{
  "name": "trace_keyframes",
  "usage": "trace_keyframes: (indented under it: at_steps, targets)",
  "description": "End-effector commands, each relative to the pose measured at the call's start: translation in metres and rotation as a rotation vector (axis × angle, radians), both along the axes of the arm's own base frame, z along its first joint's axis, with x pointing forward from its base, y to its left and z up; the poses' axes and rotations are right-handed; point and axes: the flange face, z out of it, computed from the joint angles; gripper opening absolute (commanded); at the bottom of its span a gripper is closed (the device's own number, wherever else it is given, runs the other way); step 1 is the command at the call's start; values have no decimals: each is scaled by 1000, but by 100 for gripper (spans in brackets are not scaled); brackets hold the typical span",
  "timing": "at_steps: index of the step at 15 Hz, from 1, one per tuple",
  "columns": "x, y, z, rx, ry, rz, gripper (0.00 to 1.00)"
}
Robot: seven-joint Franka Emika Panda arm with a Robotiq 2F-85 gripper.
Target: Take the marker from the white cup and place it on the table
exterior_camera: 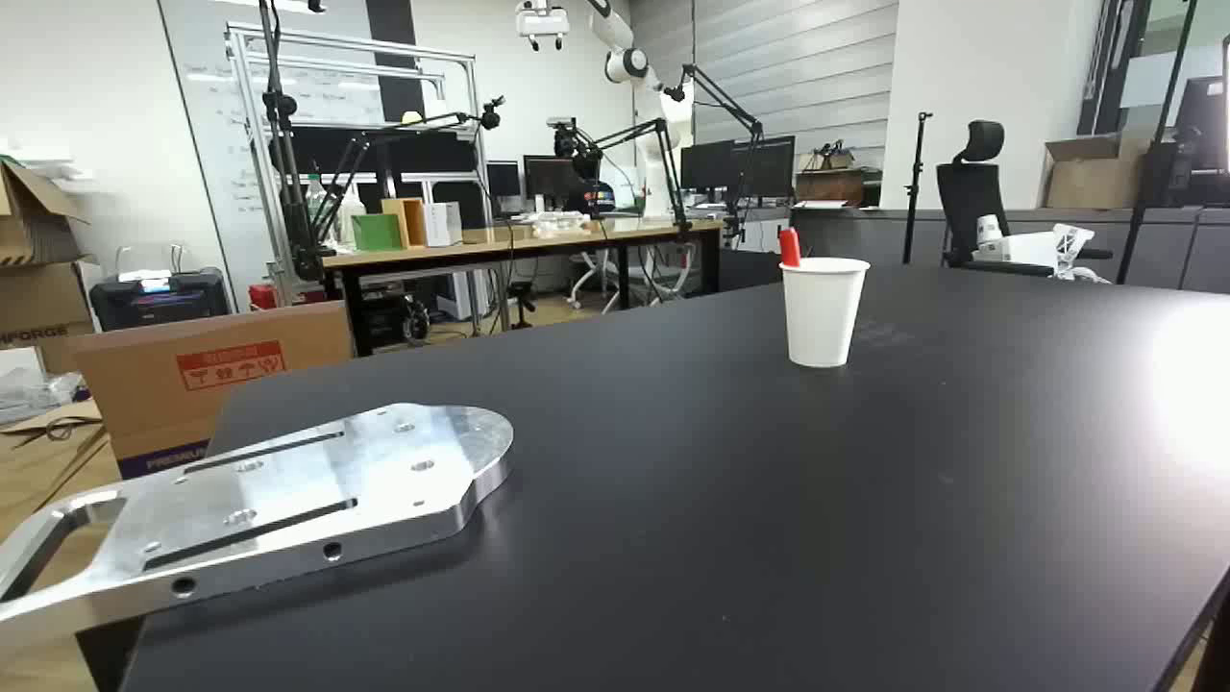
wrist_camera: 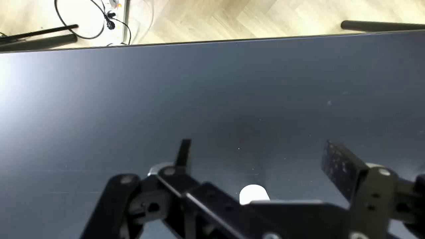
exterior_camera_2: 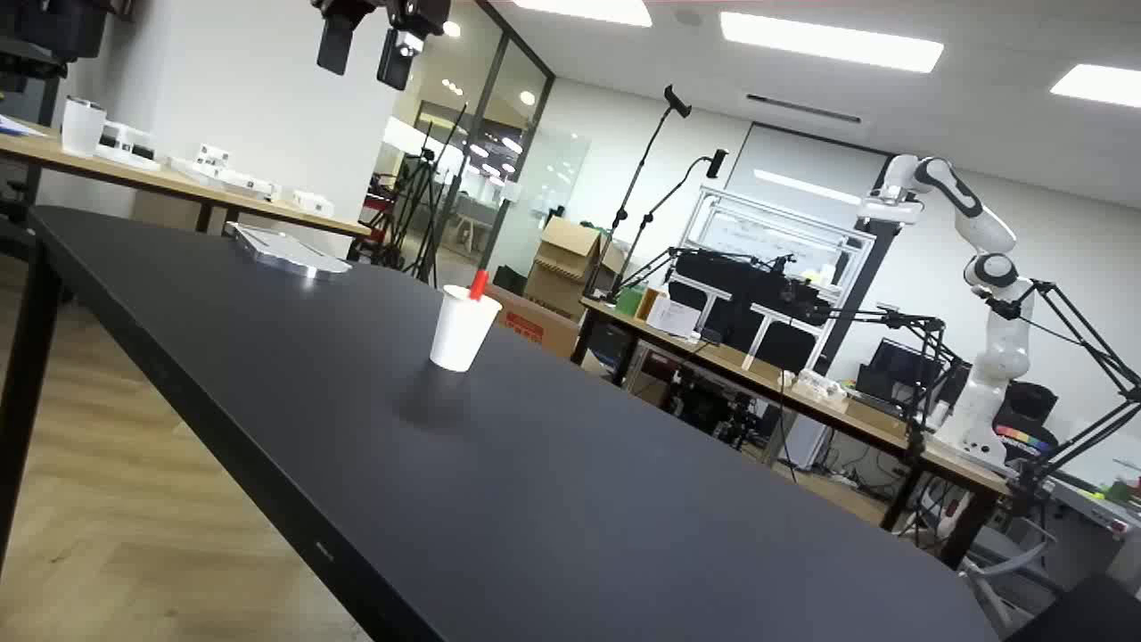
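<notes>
Beyond the black table (exterior_camera: 817, 500), a cluttered wooden workbench (exterior_camera: 423, 254). In an exterior view, near left, a slotted metal plate (exterior_camera: 317, 481) reaching past the table's edge. Farther off at right, upright on the table, the white cup (exterior_camera: 824, 312); inside it, slightly tilted, the red marker (exterior_camera: 789, 247), poking above the rim. High over the table, the gripper (exterior_camera_2: 362, 76), with jaws spread wide, well apart from the cup.
</notes>
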Motion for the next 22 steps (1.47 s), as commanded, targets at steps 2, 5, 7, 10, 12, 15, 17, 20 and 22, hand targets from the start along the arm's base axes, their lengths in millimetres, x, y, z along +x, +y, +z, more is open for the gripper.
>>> trace_keyframes:
  at_steps: [2, 5, 7, 10, 12, 15, 17, 20, 22]
  targets:
    - [0, 0, 1, 0, 1, 0, 100]
    - [0, 0, 1, 0, 1, 0, 100]
    - [0, 0, 1, 0, 1, 0, 100]
    - [0, 0, 1, 0, 1, 0, 100]
    - [18, -4, -1, -3, 11, 35, 100]
    - [57, -15, -7, 4, 15, 108, 100]
    - [88, -21, -8, 8, 18, 140, 100]
    - [139, -27, -12, -17, 68, 201, 100]
    - [169, -27, -16, -61, 111, 240, 100]
